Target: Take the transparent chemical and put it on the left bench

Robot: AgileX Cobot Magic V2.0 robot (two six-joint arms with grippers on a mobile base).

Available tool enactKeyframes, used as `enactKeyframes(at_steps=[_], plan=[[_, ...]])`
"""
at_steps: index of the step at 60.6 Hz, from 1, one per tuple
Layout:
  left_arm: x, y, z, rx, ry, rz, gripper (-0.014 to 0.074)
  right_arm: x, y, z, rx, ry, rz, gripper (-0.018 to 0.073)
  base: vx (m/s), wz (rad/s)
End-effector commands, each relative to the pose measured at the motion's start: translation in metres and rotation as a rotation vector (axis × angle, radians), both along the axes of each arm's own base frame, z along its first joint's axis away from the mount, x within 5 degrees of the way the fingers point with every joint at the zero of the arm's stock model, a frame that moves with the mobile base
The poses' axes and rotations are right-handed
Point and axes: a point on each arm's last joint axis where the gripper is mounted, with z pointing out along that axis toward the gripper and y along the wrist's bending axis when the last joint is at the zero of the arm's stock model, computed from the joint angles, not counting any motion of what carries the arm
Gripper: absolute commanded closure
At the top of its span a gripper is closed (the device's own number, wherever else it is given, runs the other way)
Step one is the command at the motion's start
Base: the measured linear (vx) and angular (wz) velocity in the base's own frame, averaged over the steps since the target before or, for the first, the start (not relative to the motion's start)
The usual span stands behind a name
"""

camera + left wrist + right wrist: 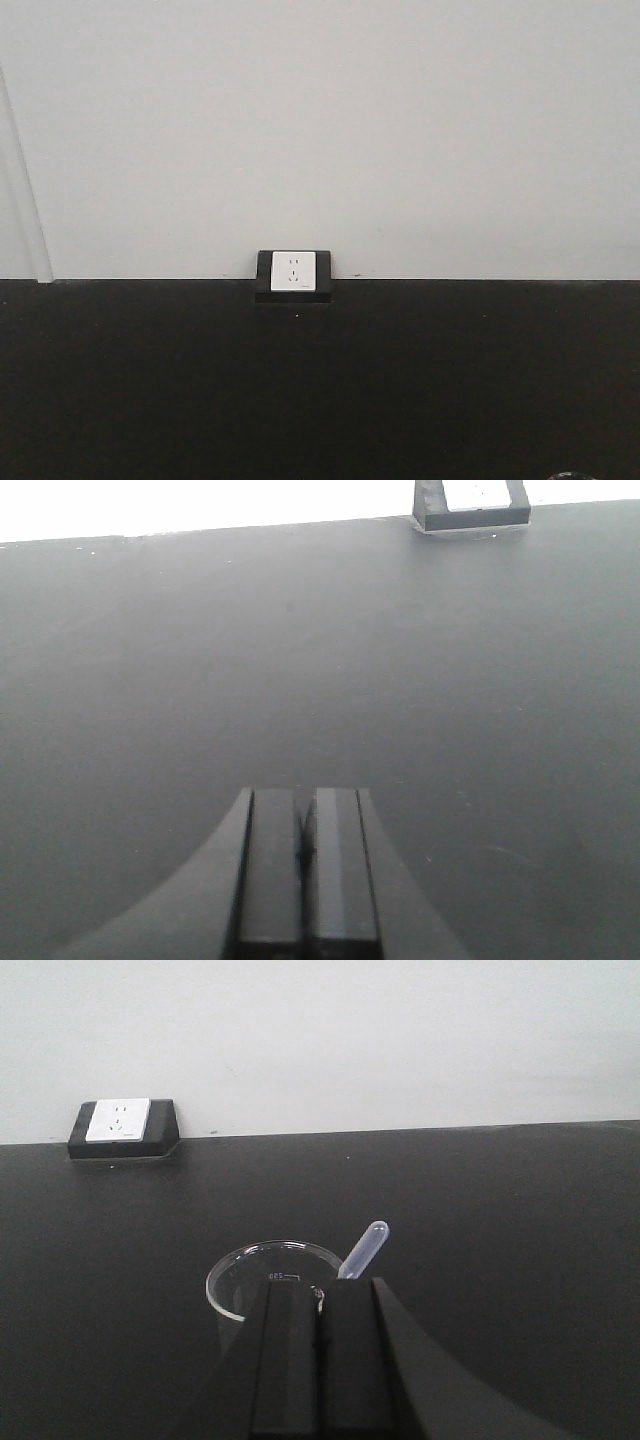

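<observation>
A: What is the biggest thing here?

B: The pale wall (320,120). Under it runs the long black bench (320,400).

A: And the robot's hands?

B: The left gripper (303,815) hangs low over the bench. Its two fingers are pressed together with nothing between them. The right gripper (321,1305) is pinched closed too, and it holds nothing.

A: What is that little white square?

B: A socket (294,271) in a black box, at the back of the bench.

A: Where is the clear stuff?

B: In the glass beaker (268,1278). It stands upright on the bench, just past the right fingertips. I cannot tell if they touch it. In the front view only a bit of its rim peeks in at the bottom right corner.

A: Will it be hard to pick up?

B: I think it is light, but it is hard, smooth and slippery, and it can break. I can't see how full it is, so it may spill if it tips. The fingers would have to open wide first. Then they go one on each side of the round wall, below the rim, and squeeze gently. Keep it straight up.

A: And the thin thing sticking out?

B: A small plastic dropper (365,1243), leaning on the rim toward the right. It looks loose, so a bump could knock it out. Don't grab that.
</observation>
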Motion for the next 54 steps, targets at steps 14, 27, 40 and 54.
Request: enactKeyframes(at_steps=[14,27,40,54], plan=[[-0.001,0.0,0.003,-0.014,-0.081,-0.001,0.06,-0.001,0.001,0.011,-0.006,-0.15,0.013,0.0567,0.0,0.0],[-0.001,0.0,0.003,-0.014,-0.081,-0.001,0.06,-0.01,0.003,0.057,0.011,-0.449,0.035,0.0567,0.0,0.0],[-0.001,0.0,0.003,-0.014,-0.081,-0.001,0.06,-0.001,0.001,0.132,-0.138,-0.313,-0.002,0.0567,0.0,0.0],[-0.001,0.0,0.003,-0.014,-0.081,-0.001,0.06,0.06,0.003,0.166,-0.077,-0.126,0.01,0.0567,0.0,0.0]])
